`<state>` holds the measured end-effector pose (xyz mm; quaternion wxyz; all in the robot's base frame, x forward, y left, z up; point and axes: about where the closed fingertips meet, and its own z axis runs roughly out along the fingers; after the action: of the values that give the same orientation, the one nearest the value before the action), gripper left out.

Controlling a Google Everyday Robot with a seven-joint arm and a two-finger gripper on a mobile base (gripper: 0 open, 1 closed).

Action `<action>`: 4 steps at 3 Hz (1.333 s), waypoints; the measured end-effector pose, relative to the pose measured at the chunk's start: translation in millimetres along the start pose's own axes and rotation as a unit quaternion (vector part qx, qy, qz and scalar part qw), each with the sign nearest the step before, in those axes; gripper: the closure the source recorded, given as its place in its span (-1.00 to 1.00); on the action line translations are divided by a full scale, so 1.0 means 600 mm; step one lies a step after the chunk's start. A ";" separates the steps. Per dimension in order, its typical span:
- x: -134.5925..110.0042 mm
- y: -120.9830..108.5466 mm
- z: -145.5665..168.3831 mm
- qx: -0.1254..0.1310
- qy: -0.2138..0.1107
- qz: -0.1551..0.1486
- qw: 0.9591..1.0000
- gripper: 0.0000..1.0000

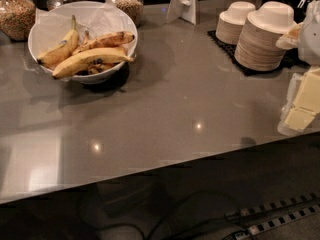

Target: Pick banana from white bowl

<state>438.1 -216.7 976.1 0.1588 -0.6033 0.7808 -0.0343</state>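
Note:
The white bowl (34, 34), lined with crumpled white paper, stands at the far left of the grey counter. The banana (90, 60), the longest one, smooth yellow with a few dark spots, lies across the front of the bowl. A browner speckled banana (106, 39) lies behind it, and a shorter plump banana (57, 52) lies on the left. My gripper (302, 106), white with pale yellow parts, is at the right edge of the view over the counter's right side. It is far from the bowl and holds nothing that I can see.
Two stacks of off-white paper bowls (265, 36) (235, 21) stand on a black mat at the back right. Glass jars of grain (15, 14) (126, 1) stand behind the bowl. A white folded card (182, 4) stands at the back. The counter's front edge (165, 164) runs across the lower view.

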 end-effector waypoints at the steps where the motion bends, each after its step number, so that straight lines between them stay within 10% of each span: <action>1: 0.000 0.000 0.000 0.000 0.000 0.000 1.000 -1.00; 3: -0.074 -0.065 0.019 0.042 -0.085 -0.016 0.995 -1.00; 4: -0.158 -0.121 0.040 0.062 -0.144 -0.041 0.987 -1.00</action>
<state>533.9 -142.6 990.6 0.3050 -0.6221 0.7211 -0.0023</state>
